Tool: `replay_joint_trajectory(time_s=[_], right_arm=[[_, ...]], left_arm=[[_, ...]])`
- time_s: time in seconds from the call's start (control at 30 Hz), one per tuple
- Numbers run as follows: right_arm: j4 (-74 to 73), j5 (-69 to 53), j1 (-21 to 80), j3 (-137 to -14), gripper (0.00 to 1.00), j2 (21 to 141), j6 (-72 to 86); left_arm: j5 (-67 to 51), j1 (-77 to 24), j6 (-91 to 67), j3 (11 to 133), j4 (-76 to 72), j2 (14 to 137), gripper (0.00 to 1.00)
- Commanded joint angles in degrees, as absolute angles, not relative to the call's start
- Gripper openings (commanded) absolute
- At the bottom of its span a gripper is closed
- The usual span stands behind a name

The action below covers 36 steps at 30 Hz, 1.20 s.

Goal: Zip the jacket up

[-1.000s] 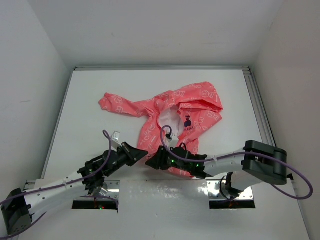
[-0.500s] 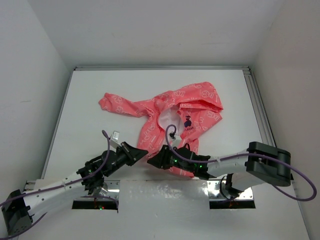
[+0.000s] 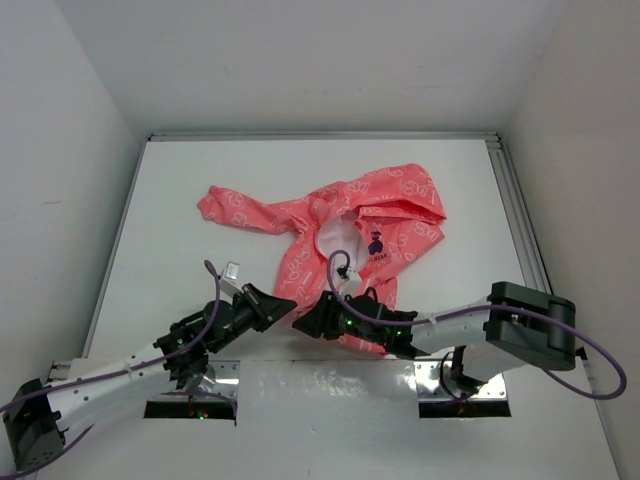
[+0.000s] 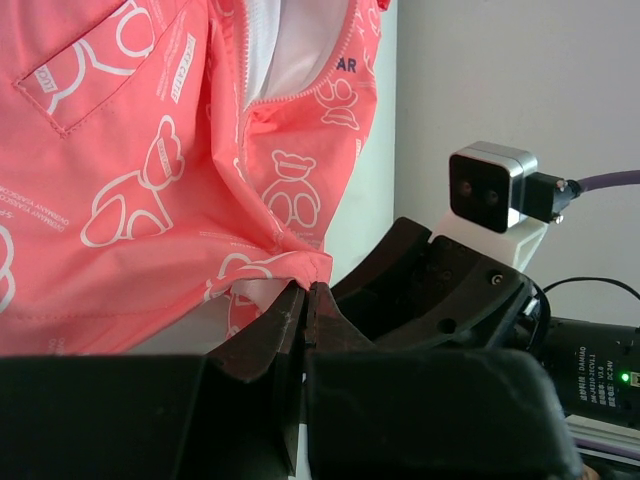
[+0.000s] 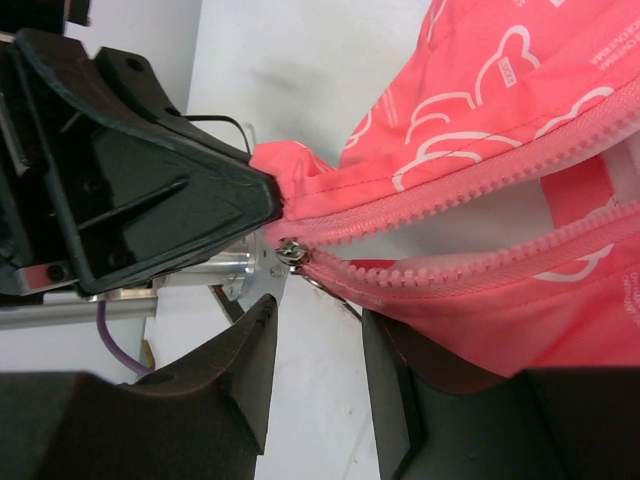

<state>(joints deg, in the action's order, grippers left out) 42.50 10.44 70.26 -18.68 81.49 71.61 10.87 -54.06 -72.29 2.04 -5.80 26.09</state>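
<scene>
Coral-pink with a pale white print, the jacket [image 3: 360, 225] lies flat around the middle of the white surface [image 3: 180, 180]. Its hood points toward the far right corner, one sleeve stretches toward the left edge, and the hem faces the near edge. The front is open, with white lining showing in the gap. A small dark emblem [image 3: 376, 243] sits on the chest panel to the right of the opening.

Both arms meet at the hem. The left tool [image 3: 290, 303] comes in from the near left corner with its jaws together, clamped on a bunched corner of the hem at the foot of the zipper. The left wrist view shows the fabric puckered right at its tips. The right tool [image 3: 303, 324] reaches in from the near right corner, its jaws apart and gripping nothing.

In the right wrist view the zipper slider [image 5: 293, 252] sits just beyond the gap between the fingers [image 5: 250, 360], just beside the tip of the left tool. Two rows of teeth [image 5: 480, 170] spread apart from it. The lower row lies over one finger; whether they touch I cannot tell.

From above, the right arm covers the near part of the hem, and its purple cable [image 3: 333, 262] loops over the jacket's front. The right arm's wrist camera [image 4: 490, 190] shows in the left wrist view. A metal rail [image 3: 515, 220] runs along the right edge.
</scene>
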Motion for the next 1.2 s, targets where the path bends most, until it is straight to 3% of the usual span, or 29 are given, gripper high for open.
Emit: replay_joint_trajectory(time_s=[0.0,0.17,0.53,0.8,1.17], right_arm=[[45.4,10.1,70.1,-21.8,0.39,83.8,72.1],[47.9,9.1,70.2,-22.8,0.35,85.7,72.0],[51.1,10.6,70.2,-21.6,0.35,85.4,70.2],[52.1,9.8,70.1,-21.1,0.25,84.6,69.6],[52.9,11.1,70.3,-19.1,0.19,82.3,69.7]], left_arm=[[10.0,-54.6,-72.2,-2.1,-8.3,25.6,0.00],[10.1,-54.6,-72.2,-1.6,-7.3,25.4,0.00],[10.7,-54.6,-72.1,-1.1,-3.2,22.1,0.00],[10.3,-54.6,-72.6,-1.9,-3.3,22.4,0.00],[9.8,-54.6,-72.5,-1.9,-4.7,23.1,0.00]])
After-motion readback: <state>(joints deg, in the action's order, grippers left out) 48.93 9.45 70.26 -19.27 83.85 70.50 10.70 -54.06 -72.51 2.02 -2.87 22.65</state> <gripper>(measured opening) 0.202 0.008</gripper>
